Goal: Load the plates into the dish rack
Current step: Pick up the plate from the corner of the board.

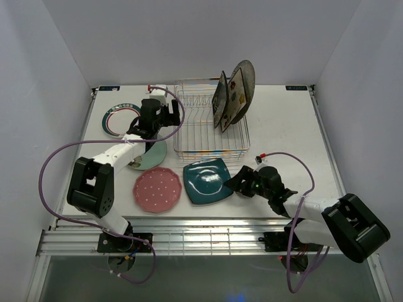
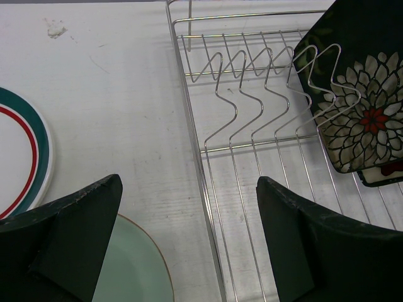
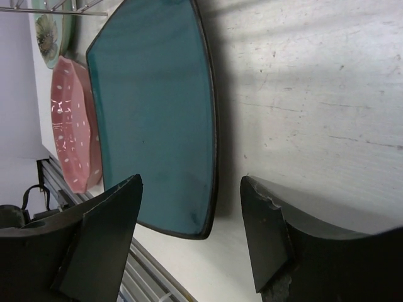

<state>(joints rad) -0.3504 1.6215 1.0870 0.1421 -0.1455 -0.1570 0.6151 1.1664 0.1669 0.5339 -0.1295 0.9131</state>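
Plates are split four flat on the worktop [image 1: 283, 126] and three in the rack, so working out from your hands. Your right hand [image 3: 192, 182] is spread wide with nothing in it. It's down low at the near right edge of the teal square plate [image 3: 151, 113]: one finger is over the plate, the other is over bare worktop, and the rim runs up through the gap. Can't tell if either finger is actually touching it. Just left of the teal one sits the pink dotted plate [image 1: 157, 189].

Your left hand [image 2: 189, 189] is open and empty too, hanging right over the left side of the dish rack [image 1: 201, 126]. The rack's side wire runs between the fingers, with one over the rack floor and one over the mint plate [image 2: 135, 270]. That plate lies just outside the rack, partly under your arm. Further left is the white plate with the teal rim [image 2: 22, 157].

At the rack's far right end, the black floral square plate [image 2: 365, 119], the cream floral square plate [image 1: 234, 97] and the speckled grey round plate [image 1: 245, 75] stand on edge, leaning together.
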